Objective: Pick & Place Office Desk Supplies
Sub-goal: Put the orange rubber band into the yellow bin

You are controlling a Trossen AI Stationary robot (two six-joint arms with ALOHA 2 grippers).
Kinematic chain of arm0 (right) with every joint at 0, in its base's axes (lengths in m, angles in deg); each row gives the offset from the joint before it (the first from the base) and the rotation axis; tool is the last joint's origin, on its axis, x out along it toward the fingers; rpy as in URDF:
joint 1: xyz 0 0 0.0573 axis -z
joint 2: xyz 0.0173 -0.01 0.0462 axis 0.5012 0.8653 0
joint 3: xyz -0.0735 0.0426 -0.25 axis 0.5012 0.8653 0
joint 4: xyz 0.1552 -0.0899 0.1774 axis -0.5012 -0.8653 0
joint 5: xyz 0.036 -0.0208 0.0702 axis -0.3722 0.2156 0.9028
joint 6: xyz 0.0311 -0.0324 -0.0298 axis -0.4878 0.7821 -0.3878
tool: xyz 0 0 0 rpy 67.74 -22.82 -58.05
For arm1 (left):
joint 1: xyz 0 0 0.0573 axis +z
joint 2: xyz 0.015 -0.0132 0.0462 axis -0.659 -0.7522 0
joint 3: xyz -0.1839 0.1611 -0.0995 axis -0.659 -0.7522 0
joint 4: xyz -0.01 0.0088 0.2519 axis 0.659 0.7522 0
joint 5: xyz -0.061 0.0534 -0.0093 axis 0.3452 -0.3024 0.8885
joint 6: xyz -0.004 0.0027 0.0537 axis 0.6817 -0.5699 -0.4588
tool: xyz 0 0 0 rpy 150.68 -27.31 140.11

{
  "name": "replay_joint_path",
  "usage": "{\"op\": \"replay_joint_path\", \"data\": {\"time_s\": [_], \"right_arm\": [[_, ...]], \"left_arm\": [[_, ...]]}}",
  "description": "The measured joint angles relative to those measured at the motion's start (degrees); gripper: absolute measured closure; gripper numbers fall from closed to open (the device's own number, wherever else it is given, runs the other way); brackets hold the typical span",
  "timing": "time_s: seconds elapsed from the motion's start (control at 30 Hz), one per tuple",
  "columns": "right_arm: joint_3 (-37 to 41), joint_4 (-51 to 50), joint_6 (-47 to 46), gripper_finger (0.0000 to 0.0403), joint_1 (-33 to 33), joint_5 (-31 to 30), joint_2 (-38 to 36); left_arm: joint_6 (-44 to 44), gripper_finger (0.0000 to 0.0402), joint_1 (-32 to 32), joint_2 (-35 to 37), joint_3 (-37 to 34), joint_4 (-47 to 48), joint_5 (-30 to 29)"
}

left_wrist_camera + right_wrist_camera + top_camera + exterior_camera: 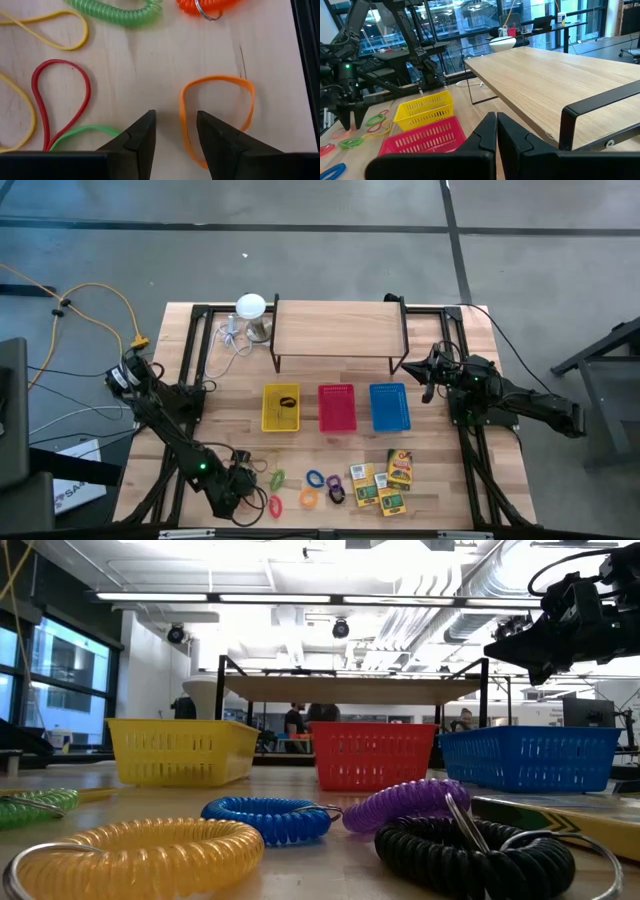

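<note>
Left wrist view: left pincer (175, 131) apart, orange rubber band (216, 117) just beside one finger.

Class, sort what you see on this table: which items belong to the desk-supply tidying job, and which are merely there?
Job: orange rubber band, red rubber band, coil rings, card boxes, yellow basket, red basket, blue basket.
Bystanders: white lamp, wooden shelf.
</note>
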State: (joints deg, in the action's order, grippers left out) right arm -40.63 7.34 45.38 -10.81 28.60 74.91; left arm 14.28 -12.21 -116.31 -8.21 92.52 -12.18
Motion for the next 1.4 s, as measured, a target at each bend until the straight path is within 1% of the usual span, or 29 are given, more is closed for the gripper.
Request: {"op": "replay_joint_path", "data": {"time_s": [0.37,0.47,0.7,0.8,1.13,1.4], "right_arm": [[0.0,0.0,0.0,0.0401,0.0,0.0,0.0],[0.0,0.0,0.0,0.0401,0.0,0.0,0.0],[0.0,0.0,0.0,0.0401,0.0,0.0,0.0],[0.0,0.0,0.0,0.0401,0.0,0.0,0.0],[0.0,0.0,0.0,0.0401,0.0,0.0,0.0],[0.0,0.0,0.0,0.0401,0.0,0.0,0.0]], "left_arm": [[0.3,0.0267,0.0,-0.1,0.0,0.1,0.1],[0.3,0.0286,0.0,-0.1,0.0,0.3,0.1],[0.3,0.0349,0.0,-0.1,0.0,0.6,-0.2],[0.3,0.0365,0.0,-0.1,0.0,0.6,-0.2],[0.3,0.0398,0.0,-0.1,0.0,0.3,0.1],[-0.1,0.0400,0.0,-0.1,0.0,0.3,0.1]]}}
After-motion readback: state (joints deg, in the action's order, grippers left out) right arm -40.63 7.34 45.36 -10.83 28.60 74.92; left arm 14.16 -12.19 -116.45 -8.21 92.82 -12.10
